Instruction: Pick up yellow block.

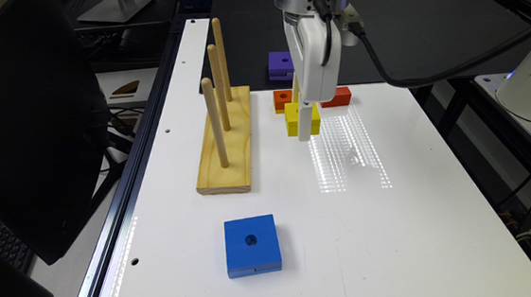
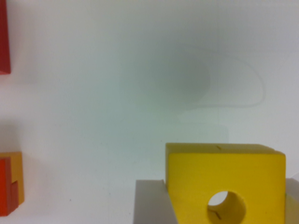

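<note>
One yellow block [image 1: 293,118] — a square wooden piece with a round centre hole — sits between the fingers of the gripper [image 1: 305,122], toward the far side of the white table [image 1: 395,233]; it hangs above the surface. In the wrist view the yellow block [image 2: 224,182] shows smooth painted faces and its bored hole, with a grey finger [image 2: 152,203] pressed against one side, so the pincer is closed on it. Just beyond lie two more blocks: a small orange block [image 1: 282,99] with a yellow underlayer and a flat red block [image 1: 337,97]. One purple block [image 1: 280,65], also holed, rests farther back on the black surface [image 1: 427,26]. On the exterior view's left stands one pale wooden peg base [image 1: 224,142] — a plank carrying three upright round dowels. One larger blue block [image 1: 252,245], square with a centre hole, lies near the front, well apart from the rest.
</note>
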Controlling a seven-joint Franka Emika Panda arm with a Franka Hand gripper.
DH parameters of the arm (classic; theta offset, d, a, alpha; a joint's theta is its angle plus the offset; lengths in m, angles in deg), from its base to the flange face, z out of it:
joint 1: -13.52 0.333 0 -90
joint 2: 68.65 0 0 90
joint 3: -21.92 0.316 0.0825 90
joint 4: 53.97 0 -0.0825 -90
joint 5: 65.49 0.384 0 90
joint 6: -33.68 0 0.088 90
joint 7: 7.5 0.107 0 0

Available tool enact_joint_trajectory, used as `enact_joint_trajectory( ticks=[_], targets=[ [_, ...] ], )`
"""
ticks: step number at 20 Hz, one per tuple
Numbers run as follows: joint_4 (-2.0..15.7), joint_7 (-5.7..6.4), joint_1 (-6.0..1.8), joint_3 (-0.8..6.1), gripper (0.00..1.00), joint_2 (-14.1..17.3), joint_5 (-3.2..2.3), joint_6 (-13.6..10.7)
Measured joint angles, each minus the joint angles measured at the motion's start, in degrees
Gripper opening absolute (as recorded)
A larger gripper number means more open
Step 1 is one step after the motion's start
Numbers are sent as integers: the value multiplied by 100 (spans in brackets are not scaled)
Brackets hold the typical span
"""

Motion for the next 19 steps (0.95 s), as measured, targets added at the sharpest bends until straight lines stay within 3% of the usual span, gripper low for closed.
enact_joint_trajectory(
  ticks=[6,13,19],
  targets=[
    [-5,5,0,18,0,-627,9,-610],
    [10,5,0,22,0,-729,9,-684],
    [23,5,0,39,0,-1335,33,-1233]
  ],
)
